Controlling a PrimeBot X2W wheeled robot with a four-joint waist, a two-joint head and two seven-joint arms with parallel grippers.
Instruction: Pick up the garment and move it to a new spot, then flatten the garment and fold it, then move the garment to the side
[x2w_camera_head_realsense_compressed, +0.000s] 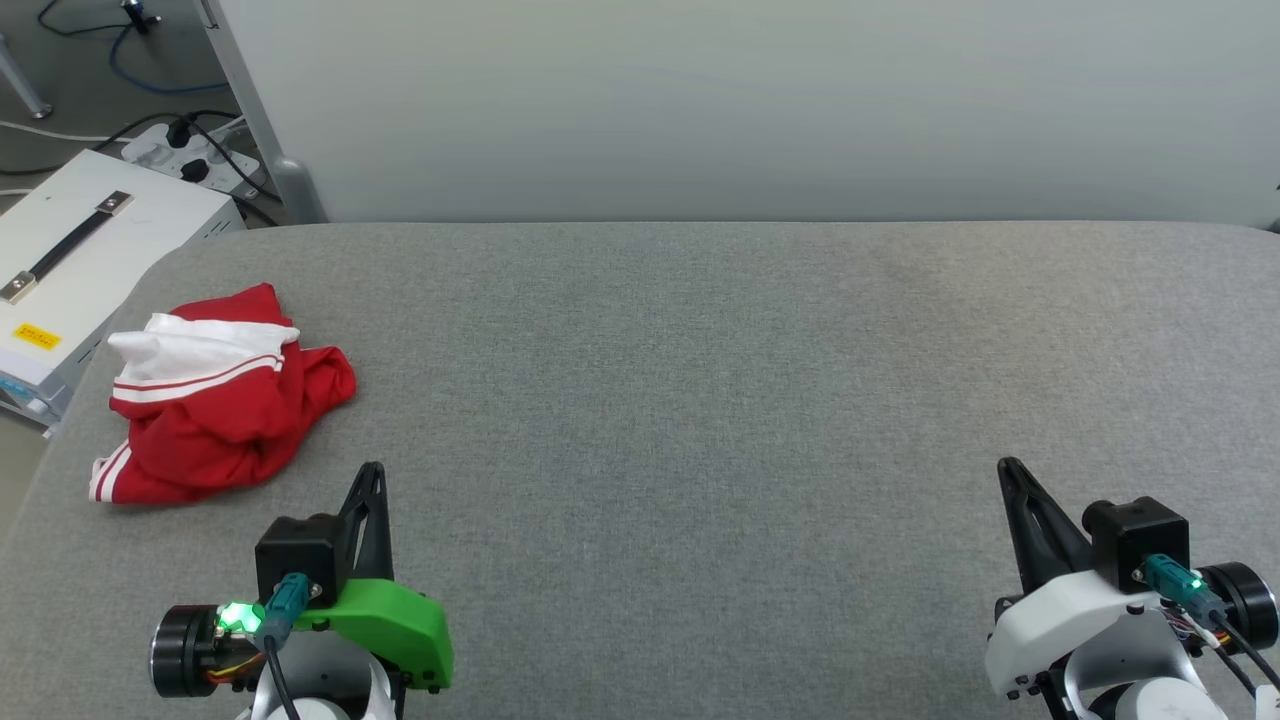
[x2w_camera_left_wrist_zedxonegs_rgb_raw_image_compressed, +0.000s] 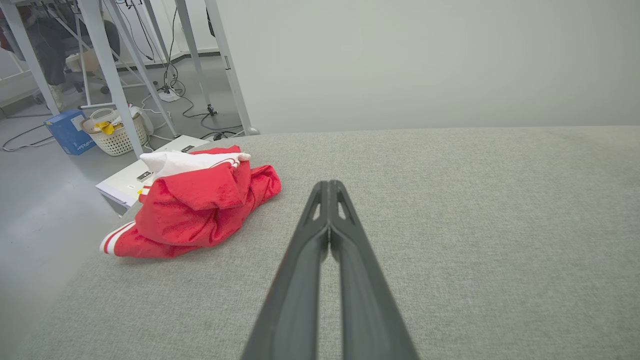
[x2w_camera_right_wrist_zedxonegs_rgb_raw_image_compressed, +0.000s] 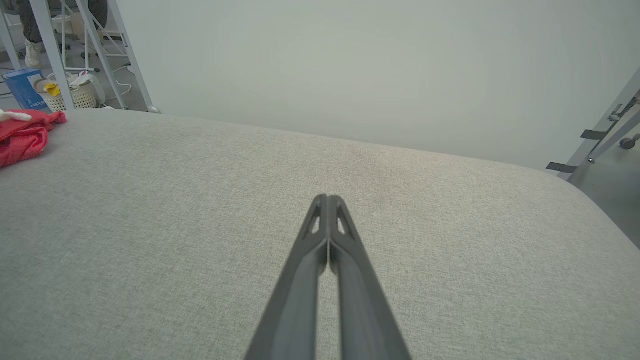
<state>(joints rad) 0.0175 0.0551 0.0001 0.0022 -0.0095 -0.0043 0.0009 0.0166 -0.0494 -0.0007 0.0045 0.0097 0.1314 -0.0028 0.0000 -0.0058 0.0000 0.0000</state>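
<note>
Your garment (x2w_camera_head_realsense_compressed: 215, 400) lies crumpled by the left edge of the grey woven-cloth table (x2w_camera_head_realsense_compressed: 700, 400), ahead-left of the left gripper (x2w_camera_head_realsense_compressed: 372, 468) and apart from it. It is a soft red heap, white sleeve uppermost, with a striped edge pointing near-left (no clear long axis). The left gripper and the right gripper (x2w_camera_head_realsense_compressed: 1008, 465) each have slim dark fingers pressed together, empty.

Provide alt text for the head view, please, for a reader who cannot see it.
A crumpled red-and-white garment lies untouched near the left edge of a grey fabric-covered table. The left gripper, shut and empty, sits just below and right of it; the right gripper, also shut, is far across the table.
</note>
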